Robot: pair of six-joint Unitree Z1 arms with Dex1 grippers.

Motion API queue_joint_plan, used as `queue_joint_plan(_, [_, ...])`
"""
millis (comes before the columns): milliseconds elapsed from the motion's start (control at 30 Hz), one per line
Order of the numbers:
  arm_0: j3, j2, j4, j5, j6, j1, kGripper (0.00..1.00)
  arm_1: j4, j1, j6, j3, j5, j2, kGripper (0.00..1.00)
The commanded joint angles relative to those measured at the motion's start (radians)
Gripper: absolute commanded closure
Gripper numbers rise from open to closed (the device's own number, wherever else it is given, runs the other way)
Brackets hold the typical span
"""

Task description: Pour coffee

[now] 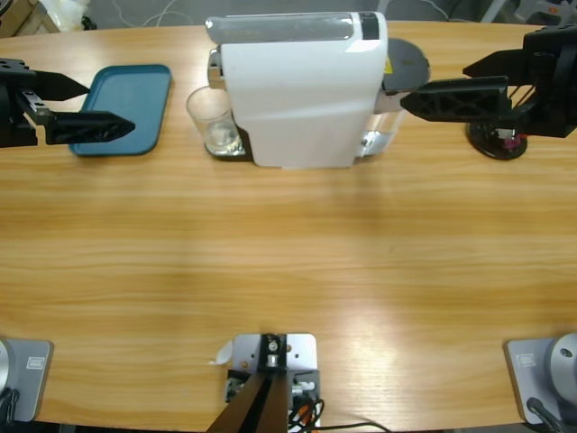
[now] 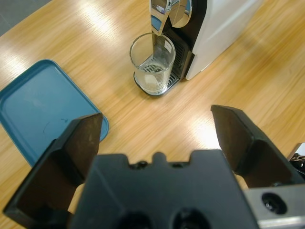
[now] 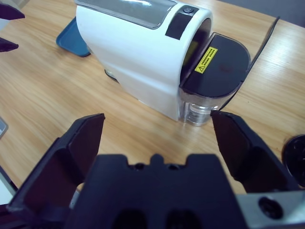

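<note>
Meanwhile, bare table (image 1: 297,262) spreads before machine (image 1: 297,90) and glass (image 1: 210,117).

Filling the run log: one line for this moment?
left gripper open, empty | right gripper open, empty | glass under coffee machine spout

Black wedge-shaped fingers (image 2: 71,157) on boxy black screwed bodies

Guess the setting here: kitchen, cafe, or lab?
Most likely a lab or office test bench set up as a coffee station. A long wooden table holds a white capsule coffee machine, a clear glass under its spout and a blue tray, with the left claw and right claw beside them.
</note>
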Motion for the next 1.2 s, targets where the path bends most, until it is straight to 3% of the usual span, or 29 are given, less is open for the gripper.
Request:
queue_joint_plan(33, [0.056, -0.032, -0.007, -0.009, 0.001, -0.01, 0.0, -0.022, 0.01, -0.002, -0.048, 0.004, 0.038, 0.0])
queue_joint_plan(1200, [0.083, -0.061, -0.006, -0.007, -0.002, -0.01, 0.0, 0.012, 0.01, -0.002, -0.095, 0.004, 0.035, 0.0])
